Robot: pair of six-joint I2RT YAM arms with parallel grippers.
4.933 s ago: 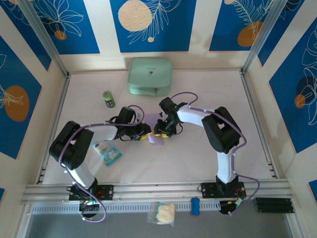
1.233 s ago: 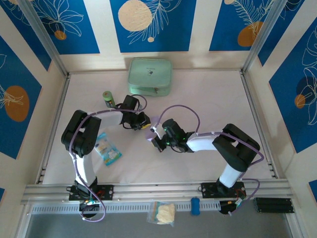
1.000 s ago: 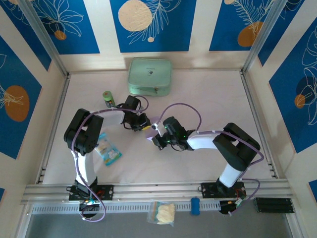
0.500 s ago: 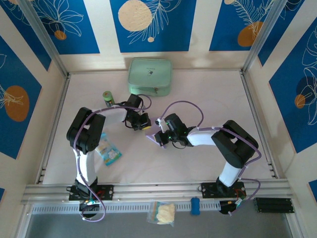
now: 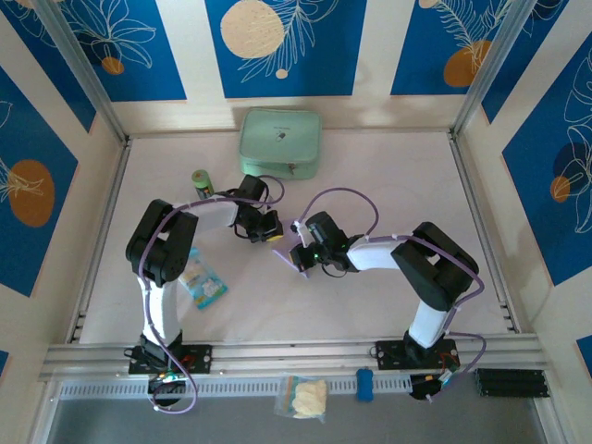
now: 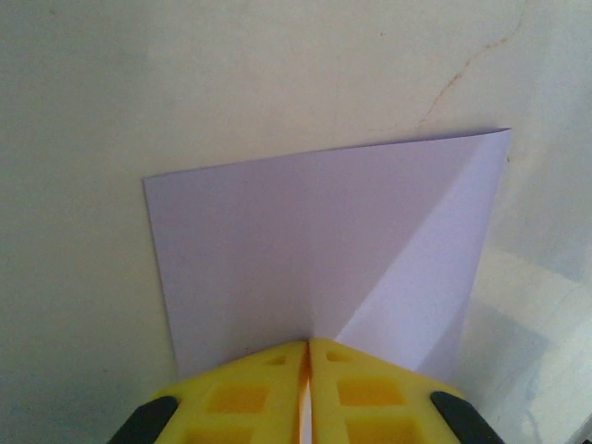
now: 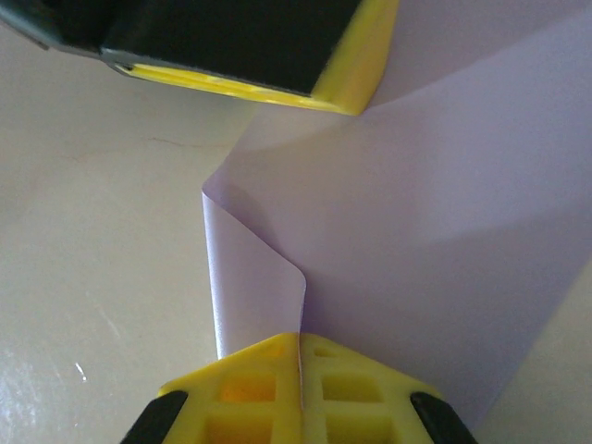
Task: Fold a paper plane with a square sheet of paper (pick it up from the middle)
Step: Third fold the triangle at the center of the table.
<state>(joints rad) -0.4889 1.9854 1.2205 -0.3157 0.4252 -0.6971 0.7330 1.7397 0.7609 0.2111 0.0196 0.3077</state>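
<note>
The square sheet of paper [image 5: 292,263] is lavender, partly folded, and held between both grippers near the table's middle. My left gripper [image 5: 266,232] is shut on one edge; in the left wrist view its yellow fingertips [image 6: 277,370] pinch the sheet [image 6: 324,240], which shows a diagonal crease. My right gripper [image 5: 299,253] is shut on the neighbouring edge. In the right wrist view its jaws [image 7: 301,340] clamp the paper [image 7: 435,240], with a curled flap standing to their left. The left gripper's finger [image 7: 231,46] shows at the top of that view.
A mint-green pouch [image 5: 280,141] lies at the back. A small green bottle [image 5: 203,184] stands behind the left arm. A blue-and-white snack packet [image 5: 201,280] lies by the left arm. A clear bag [image 5: 303,396] and a blue item [image 5: 364,383] rest on the front rail.
My right gripper has turned with the paper's edge, bending the sheet upward. The left gripper has closed slightly and stayed nearly in place.
</note>
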